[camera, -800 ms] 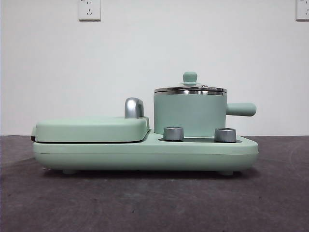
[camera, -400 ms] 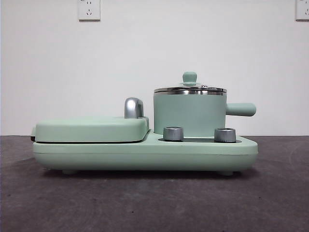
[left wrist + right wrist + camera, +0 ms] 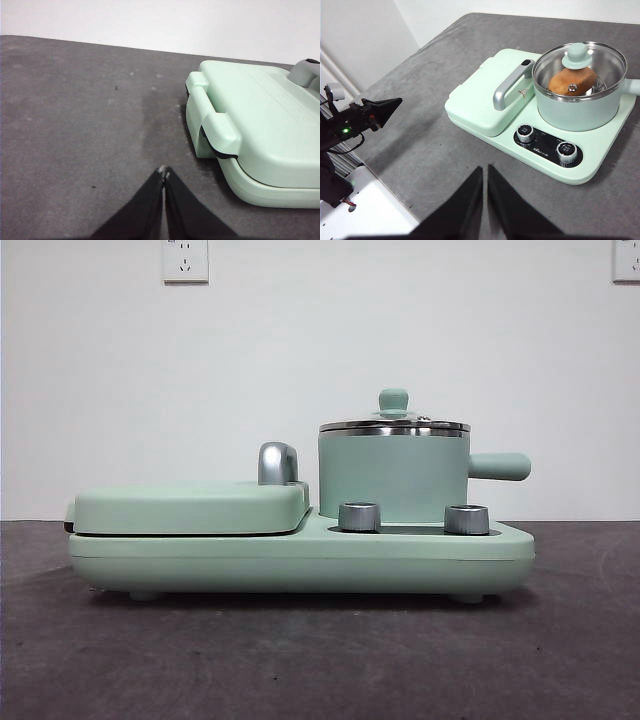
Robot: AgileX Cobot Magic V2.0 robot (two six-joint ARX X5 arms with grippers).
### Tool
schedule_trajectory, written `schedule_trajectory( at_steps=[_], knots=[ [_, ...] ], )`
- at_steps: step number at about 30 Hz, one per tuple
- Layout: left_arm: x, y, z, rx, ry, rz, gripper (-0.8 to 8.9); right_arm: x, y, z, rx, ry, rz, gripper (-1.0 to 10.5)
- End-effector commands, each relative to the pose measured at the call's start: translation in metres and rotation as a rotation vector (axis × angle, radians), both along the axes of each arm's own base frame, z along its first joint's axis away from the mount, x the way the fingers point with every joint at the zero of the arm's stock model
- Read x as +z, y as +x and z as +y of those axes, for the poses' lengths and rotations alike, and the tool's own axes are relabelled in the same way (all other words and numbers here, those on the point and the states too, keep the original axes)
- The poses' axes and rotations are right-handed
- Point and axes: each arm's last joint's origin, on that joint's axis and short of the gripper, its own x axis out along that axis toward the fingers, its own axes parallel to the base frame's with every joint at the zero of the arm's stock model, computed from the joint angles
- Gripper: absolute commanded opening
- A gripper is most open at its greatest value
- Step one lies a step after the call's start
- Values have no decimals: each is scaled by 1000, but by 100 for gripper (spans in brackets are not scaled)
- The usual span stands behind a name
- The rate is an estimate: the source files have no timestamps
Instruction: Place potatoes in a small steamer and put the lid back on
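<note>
Grey felt-like table against a plain white wall, two wall sockets up high. A mint-green breakfast cooker sits mid-table: flat griddle cover with a chrome handle on one side, small steamer on the other, two steel dials in front.

Potato lies inside the steamer, seen through the glass of the lid, which sits square on the steel rim. Task looks complete, judging by that.

Left gripper: jaws pressed together, empty, low over bare table just beside the griddle end of the cooker. Right gripper: jaws nearly closed with a slim gap, empty, well back and above the cooker's dial side.

Handling notes, as judgement:
- Lid is glass in a steel band, so rigid, breakable, likely slick. Only sensible hold is the small green knob, pinched from above.
- Potato is firm, smooth-skinned, rounded. It may roll, so grip across its narrow middle.
- Steamer pot's stubby side handle is the place to steady it.
</note>
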Motion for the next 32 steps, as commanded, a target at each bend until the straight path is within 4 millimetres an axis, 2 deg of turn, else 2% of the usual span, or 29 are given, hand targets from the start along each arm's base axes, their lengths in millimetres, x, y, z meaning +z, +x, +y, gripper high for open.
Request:
schedule_trajectory(
  at_steps=[1, 14, 19, 24, 32],
  knots=[
    [-7, 1, 0, 3, 8, 24, 6, 3, 0, 0, 10, -1, -22, 11],
    [-7, 1, 0, 3, 8, 24, 6, 3, 0, 0, 8, 0, -26, 11],
    [-7, 1, 0, 3, 8, 24, 6, -4, -3, -8, -107, -19, -59, 11],
    [-7, 1, 0, 2, 8, 24, 6, -34, 4, -17, -313, -28, -66, 11],
    [-7, 1, 0, 2, 8, 24, 6, -99, 29, -29, -469, -12, -302, 11]
  ],
)
